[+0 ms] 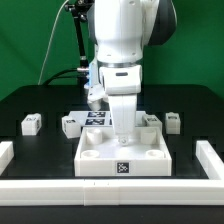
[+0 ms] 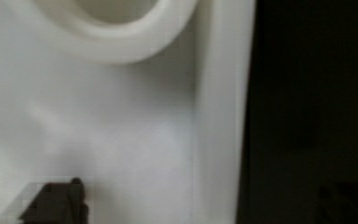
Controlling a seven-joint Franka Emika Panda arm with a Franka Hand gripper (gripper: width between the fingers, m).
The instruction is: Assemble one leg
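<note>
Arm stands mid-table, reaching straight down. Gripper [image 1: 122, 132] is low over the tabletop [image 1: 95, 158], straddling its back rim. The exterior view shows the jaws. In the wrist view one dark fingertip [image 2: 55, 203] shows over the white tray floor near a round socket [image 2: 123, 25]; the other is faint in the dark at the lower right; the gripper stands wide open and holds nothing.

Legs loose on the black table behind the tabletop: leg [image 1: 32, 123] and second leg [image 1: 70, 124] at the exterior view's left, third leg [image 1: 152, 121] and fourth leg [image 1: 172, 121] at its right, none in a socket.

Marker board [image 1: 97, 116] lies behind the arm.

Labels: a black-and-white tag [image 1: 122, 168] on the tabletop's front wall. No readable writing.
</note>
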